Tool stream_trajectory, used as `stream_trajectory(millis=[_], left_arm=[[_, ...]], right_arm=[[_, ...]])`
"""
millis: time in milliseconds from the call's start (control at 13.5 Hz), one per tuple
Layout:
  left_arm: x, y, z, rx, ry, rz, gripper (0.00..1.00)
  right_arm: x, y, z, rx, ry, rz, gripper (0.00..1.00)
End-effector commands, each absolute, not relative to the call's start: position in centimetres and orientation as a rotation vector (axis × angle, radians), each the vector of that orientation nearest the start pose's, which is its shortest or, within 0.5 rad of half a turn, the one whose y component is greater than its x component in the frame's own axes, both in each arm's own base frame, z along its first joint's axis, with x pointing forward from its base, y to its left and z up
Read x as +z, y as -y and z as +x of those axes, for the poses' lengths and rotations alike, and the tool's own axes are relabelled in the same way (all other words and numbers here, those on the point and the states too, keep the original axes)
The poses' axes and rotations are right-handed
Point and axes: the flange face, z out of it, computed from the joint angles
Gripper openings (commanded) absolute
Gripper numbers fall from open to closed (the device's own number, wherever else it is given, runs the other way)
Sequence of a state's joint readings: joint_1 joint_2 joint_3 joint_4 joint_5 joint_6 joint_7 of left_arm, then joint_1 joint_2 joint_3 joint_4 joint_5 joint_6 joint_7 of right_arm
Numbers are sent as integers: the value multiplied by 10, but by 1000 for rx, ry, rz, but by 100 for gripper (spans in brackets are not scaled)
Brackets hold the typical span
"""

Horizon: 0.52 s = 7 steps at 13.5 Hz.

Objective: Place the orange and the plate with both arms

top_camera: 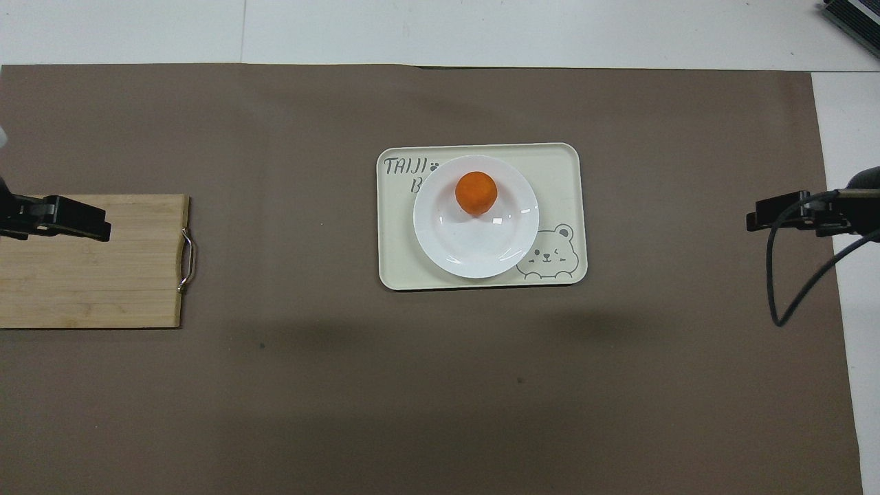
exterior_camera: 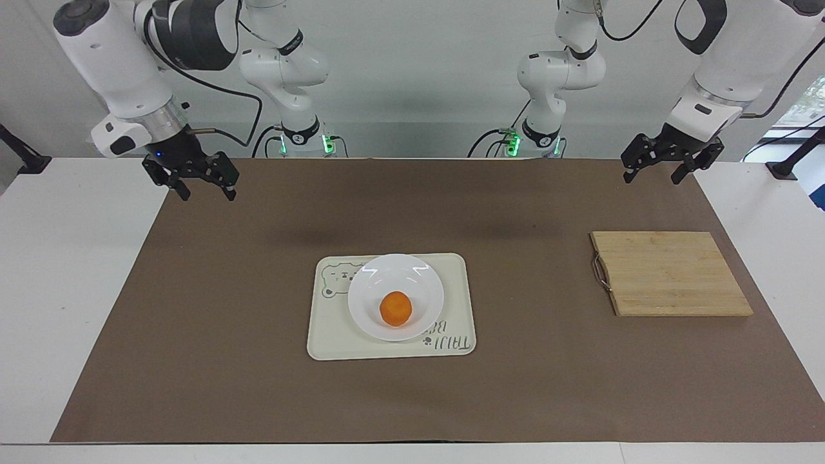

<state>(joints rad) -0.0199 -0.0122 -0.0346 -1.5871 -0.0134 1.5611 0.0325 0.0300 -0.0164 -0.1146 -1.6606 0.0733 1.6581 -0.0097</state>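
The orange (exterior_camera: 395, 308) (top_camera: 476, 193) lies in the white plate (exterior_camera: 366, 317) (top_camera: 474, 251), off-centre toward the rim farther from the robots. The plate rests on a cream bear tray (exterior_camera: 330, 336) (top_camera: 399, 265) in the middle of the brown mat. My right gripper (exterior_camera: 207, 192) (top_camera: 764, 217) hangs open and holds nothing, raised over the mat's edge at the right arm's end, well away from the tray. Over the mat's corner at the left arm's end, near the cutting board, my left gripper (exterior_camera: 651, 178) (top_camera: 96, 224) is also raised, open and holds nothing.
A bamboo cutting board (exterior_camera: 670, 274) (top_camera: 89, 275) with a metal handle lies on the mat toward the left arm's end. A brown mat (exterior_camera: 528, 386) covers most of the white table. A loose black cable (top_camera: 790, 289) hangs from the right wrist.
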Motion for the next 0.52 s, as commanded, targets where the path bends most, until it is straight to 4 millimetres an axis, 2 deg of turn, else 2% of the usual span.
stream_trajectory(millis=[0,221,443], left_arm=[[625,29,551,12,-152,-3144,100],[625,29,551,12,-152,-3144,100],[625,29,551,12,-152,-3144,100]], right_arm=[[640,48,544,-1,-155,-3122,100],[667,37,523,-25,-107,-3182,100],[664,25,517,-31,-79,-3183,100]])
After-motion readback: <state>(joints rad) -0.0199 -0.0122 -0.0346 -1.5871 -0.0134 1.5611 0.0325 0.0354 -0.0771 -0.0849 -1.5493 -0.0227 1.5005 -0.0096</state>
